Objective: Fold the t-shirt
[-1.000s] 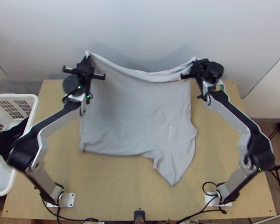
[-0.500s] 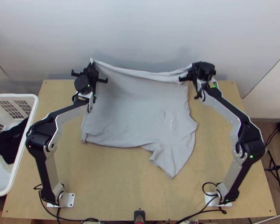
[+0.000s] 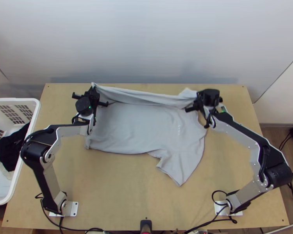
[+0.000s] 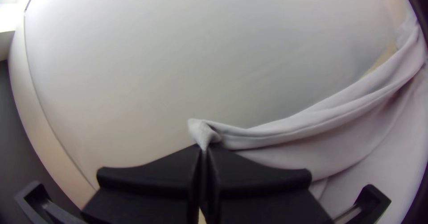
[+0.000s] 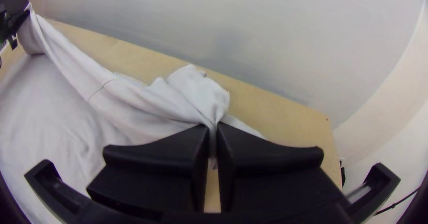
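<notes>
In the top view the light grey t-shirt (image 3: 138, 128) lies over the table's middle and far part, one sleeve pointing toward the near edge. Its far edge is lifted between the grippers. My left gripper (image 3: 93, 90) stands at the far left corner, my right gripper (image 3: 197, 102) at the far right. The left wrist view has my left gripper (image 4: 204, 155) shut on a small corner of the shirt (image 4: 285, 132). Gathered cloth of the shirt (image 5: 129, 105) is pinched in my right gripper (image 5: 213, 132), with a bunched bit standing beyond the fingertips.
A white laundry basket (image 3: 38, 113) with dark cloth (image 3: 10, 150) stands at the left edge of the wooden table (image 3: 107, 187). A pale wall (image 3: 146, 39) rises behind the far edge. Cables (image 3: 205, 224) run along the near edge.
Both grippers have moved down the picture, away from the wall, with the shirt's far edge. That edge sags over the far part of the table, and a bunched end shows beside the right gripper.
</notes>
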`<state>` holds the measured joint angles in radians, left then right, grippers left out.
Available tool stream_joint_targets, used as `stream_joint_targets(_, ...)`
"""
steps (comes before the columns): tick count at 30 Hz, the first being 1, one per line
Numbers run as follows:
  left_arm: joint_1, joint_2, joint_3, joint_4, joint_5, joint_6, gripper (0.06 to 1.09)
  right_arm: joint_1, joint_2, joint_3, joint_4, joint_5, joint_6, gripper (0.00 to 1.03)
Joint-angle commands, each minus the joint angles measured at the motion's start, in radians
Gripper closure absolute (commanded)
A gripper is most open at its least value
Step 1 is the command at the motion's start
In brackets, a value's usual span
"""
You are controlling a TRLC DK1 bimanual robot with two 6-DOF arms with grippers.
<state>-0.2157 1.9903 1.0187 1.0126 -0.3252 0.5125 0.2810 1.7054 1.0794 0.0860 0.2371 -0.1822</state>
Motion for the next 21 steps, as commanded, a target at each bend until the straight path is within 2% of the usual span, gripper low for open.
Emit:
stream_joint_targets(1, -0.031, -0.031, -0.094, 0.006, 0.002, -0.003, 1.05, 0.012, -0.056, -0.107, -0.077, -0.018, 0.001, 1.00)
stream_joint_targets(4, -0.044, -0.031, -0.114, 0.006, 0.002, -0.003, 1.05, 0.014, -0.059, -0.131, -0.140, -0.030, -0.003, 1.00)
stream_joint_targets(11, -0.079, -0.028, -0.134, 0.006, 0.002, 0.029, 1.05, 0.012, -0.072, -0.202, -0.163, -0.062, -0.023, 1.00)
stream_joint_targets(15, -0.076, -0.008, -0.112, 0.004, 0.000, 0.064, 1.05, 0.018, -0.070, -0.197, -0.242, -0.107, -0.020, 1.00)
stream_joint_targets(16, -0.074, -0.004, -0.109, 0.004, 0.000, 0.070, 1.04, 0.021, -0.067, -0.202, -0.244, -0.108, -0.017, 1.00)
stream_joint_targets(17, -0.074, -0.002, -0.109, 0.004, -0.002, 0.081, 0.97, 0.023, -0.067, -0.208, -0.246, -0.108, -0.017, 1.00)
stream_joint_targets(18, -0.076, -0.002, -0.112, 0.004, -0.003, 0.090, 0.82, 0.024, -0.067, -0.214, -0.244, -0.110, -0.017, 0.94)
stream_joint_targets(19, -0.076, -0.008, -0.114, 0.004, -0.006, 0.090, 0.63, 0.023, -0.070, -0.216, -0.246, -0.110, -0.014, 0.70)
stream_joint_targets(21, -0.076, -0.030, -0.115, -0.011, -0.015, 0.089, 0.27, 0.014, -0.081, -0.208, -0.265, -0.117, -0.003, 0.10)
